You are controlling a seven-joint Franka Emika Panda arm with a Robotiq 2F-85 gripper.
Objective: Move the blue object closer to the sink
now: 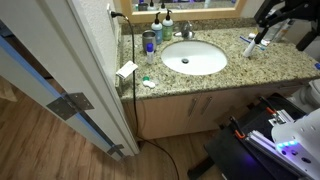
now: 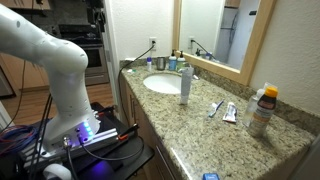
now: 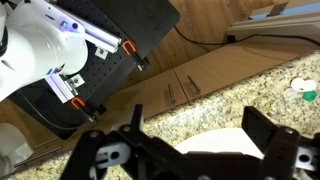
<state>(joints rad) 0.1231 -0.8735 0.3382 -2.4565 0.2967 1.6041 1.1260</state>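
Observation:
The blue object (image 2: 214, 108) is a slim white and light-blue stick lying on the granite counter, on the far side of a white bottle from the sink (image 2: 165, 83). It also shows in an exterior view (image 1: 253, 44), under my arm. The sink (image 1: 195, 57) is a round white basin with a chrome faucet. My gripper (image 1: 266, 32) hangs above the basin, apart from the blue object. In the wrist view the gripper (image 3: 196, 130) is open and empty, with the white basin (image 3: 215, 148) showing between its fingers. The blue object is hidden there.
A white bottle (image 2: 185, 85) stands beside the basin. A white and blue tube (image 2: 231, 113) and an orange-capped bottle (image 2: 262, 110) stand past the blue object. A silver cup (image 1: 149, 42) and small items (image 1: 150, 82) sit on the sink's other side. A mirror runs behind the counter.

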